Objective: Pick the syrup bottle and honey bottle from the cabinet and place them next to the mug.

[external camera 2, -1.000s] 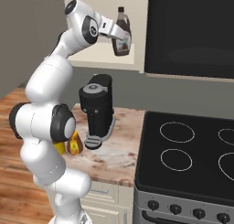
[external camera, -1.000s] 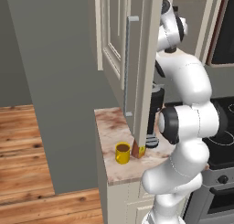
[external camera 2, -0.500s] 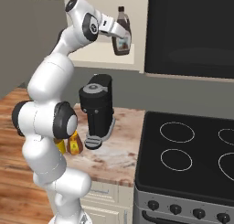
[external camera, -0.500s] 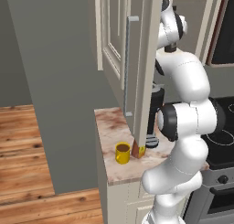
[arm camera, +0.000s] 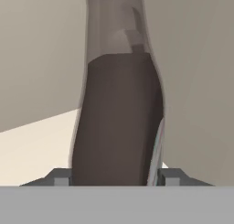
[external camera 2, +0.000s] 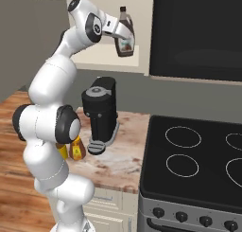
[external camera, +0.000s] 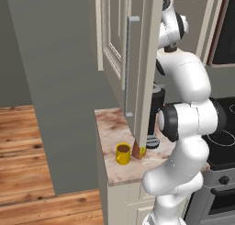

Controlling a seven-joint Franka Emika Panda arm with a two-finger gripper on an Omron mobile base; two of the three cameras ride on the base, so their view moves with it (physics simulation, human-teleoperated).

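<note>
The end effector (external camera 2: 121, 34) was at the open cabinet (external camera 2: 106, 63), high above the desk (external camera 2: 120, 153), with the syrup bottle (external camera 2: 125, 33) directly ahead of it and between its fingers. In the hand view the bottle's dark body (arm camera: 119, 122) stood right in front of the camera, with the two fingertips (arm camera: 60, 177) just at either side of its middle. The fingers appeared closed against the bottle's flanks; contact looked likely but the close view did not confirm a firm grip.

The bottle's long axis ran near vertical, cap uppermost, leaning slightly in the right base view. The end effector approached it from the side, roughly level, so its line crossed the bottle's axis at about a right angle. The bottle sat at the cabinet's front edge, over the pale shelf.

The mug (external camera: 123, 153) stood on the desk well below and towards the desk's left end, beside the lower edge of the open cabinet door (external camera: 142, 68). The honey bottle (external camera 2: 77, 148) already stood on the desk just beside the mug's position, partly hidden behind the arm in the right base view. A black appliance (external camera 2: 100, 113) stood on the desk between the cabinet and the stove.

Judgement: the coming move turned on drawing the bottle outward and then carrying it down and leftward, clear of the door and appliance.
</note>
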